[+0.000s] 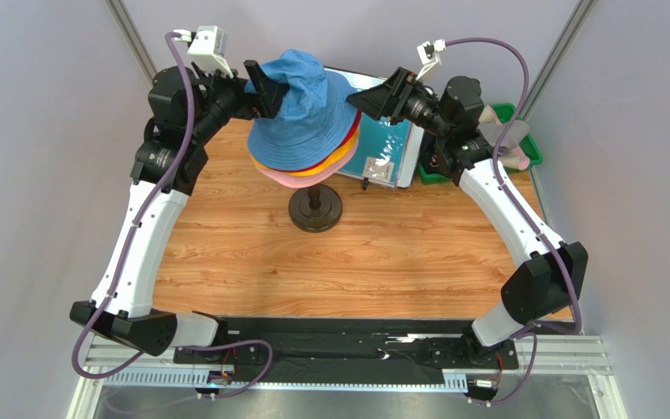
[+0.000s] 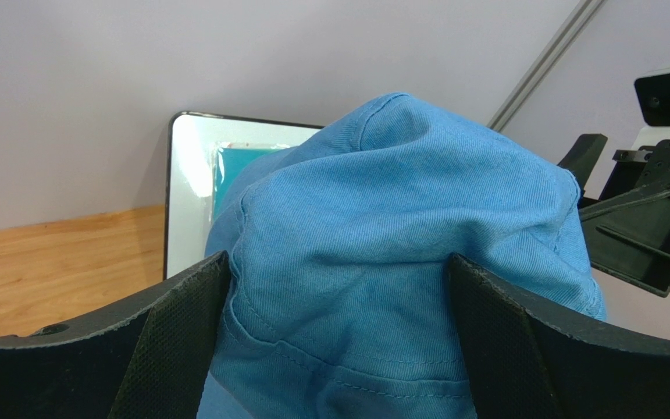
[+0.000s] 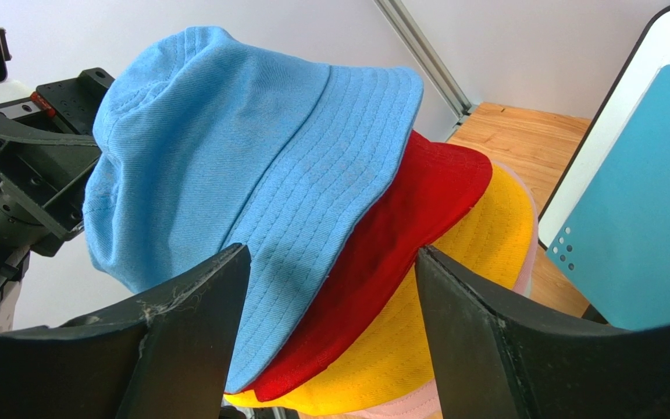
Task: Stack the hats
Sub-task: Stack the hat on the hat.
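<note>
Blue hat (image 1: 308,105) tops red (image 3: 400,218), orange-yellow (image 3: 461,288), pink (image 1: 282,181) (four stacked; rest unseen) | left jaws spread astride crown, 9 o'clock | right jaws spread, empty, 3 o'clock

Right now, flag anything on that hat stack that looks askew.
The blue hat on top sits crooked. Its crown is creased and bulges between the open fingers of the left gripper, and its brim lies off-centre, leaving the red hat and yellow hat exposed on one side.

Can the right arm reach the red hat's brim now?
Probably yes: the open right pincer faces the red hat, whose brim sticks out from under the blue hat, and nothing stands between them.
</note>
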### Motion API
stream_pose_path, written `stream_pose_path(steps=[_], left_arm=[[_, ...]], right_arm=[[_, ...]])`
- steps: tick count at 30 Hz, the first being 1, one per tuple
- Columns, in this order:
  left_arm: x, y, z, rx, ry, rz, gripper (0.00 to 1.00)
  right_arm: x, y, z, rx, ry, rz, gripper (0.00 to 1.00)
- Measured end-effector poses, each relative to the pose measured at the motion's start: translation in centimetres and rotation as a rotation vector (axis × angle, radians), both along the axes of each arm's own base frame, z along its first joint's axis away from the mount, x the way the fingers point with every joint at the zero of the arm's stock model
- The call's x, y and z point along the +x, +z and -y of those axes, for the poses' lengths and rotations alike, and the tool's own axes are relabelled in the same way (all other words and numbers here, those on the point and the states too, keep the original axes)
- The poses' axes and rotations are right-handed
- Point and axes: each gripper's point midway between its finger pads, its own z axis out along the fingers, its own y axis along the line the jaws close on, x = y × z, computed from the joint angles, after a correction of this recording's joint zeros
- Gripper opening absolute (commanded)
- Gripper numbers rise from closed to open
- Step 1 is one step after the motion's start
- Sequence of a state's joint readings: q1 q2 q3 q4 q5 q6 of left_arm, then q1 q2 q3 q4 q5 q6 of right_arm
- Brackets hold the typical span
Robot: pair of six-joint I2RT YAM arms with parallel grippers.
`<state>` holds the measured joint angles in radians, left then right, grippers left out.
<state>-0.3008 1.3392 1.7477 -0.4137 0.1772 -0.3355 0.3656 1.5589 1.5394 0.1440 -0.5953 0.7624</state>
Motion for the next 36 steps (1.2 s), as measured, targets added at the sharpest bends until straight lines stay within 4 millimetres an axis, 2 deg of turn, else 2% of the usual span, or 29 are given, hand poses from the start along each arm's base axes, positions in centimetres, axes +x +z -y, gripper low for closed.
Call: stream_pose_path(steps=[9, 17, 27, 30, 32, 34, 35, 36], left_arm=[[0.0, 0.1, 0.0, 0.000, 0.000, 0.005, 0.96], [0.0, 0.1, 0.2, 0.000, -0.002, 0.007, 0.96], [0.0, 0.2, 0.3, 0.002, -0.003, 0.013, 0.95], [0.0, 0.0, 0.3, 0.004, -0.001, 0.010, 0.95], [0.1, -0.2, 0.3, 0.005, -0.001, 0.008, 0.95], [0.1, -0.2, 0.3, 0.005, -0.001, 0.008, 0.95], [0.2, -0.3, 0.4, 0.004, -0.002, 0.009, 0.95], [0.2, -0.3, 0.4, 0.003, -0.003, 0.011, 0.95]], right_arm=[[0.7, 0.1, 0.6, -0.028, -0.063, 0.023, 0.76], [0.6, 1.4, 0.7, -0.028, -0.081, 0.069, 0.76], [-1.5, 2.1, -1.5, 0.020, 0.034, 0.060, 0.73], [-2.0, 2.6, -2.0, 0.045, 0.068, 0.064, 0.70], [-2.0, 2.7, -2.2, 0.060, 0.085, 0.058, 0.63], [-1.8, 2.2, -2.5, 0.065, 0.091, 0.035, 0.42], [-1.6, 1.9, -2.6, 0.066, 0.093, 0.018, 0.30], [-1.4, 1.4, -2.8, 0.065, 0.096, -0.001, 0.01]])
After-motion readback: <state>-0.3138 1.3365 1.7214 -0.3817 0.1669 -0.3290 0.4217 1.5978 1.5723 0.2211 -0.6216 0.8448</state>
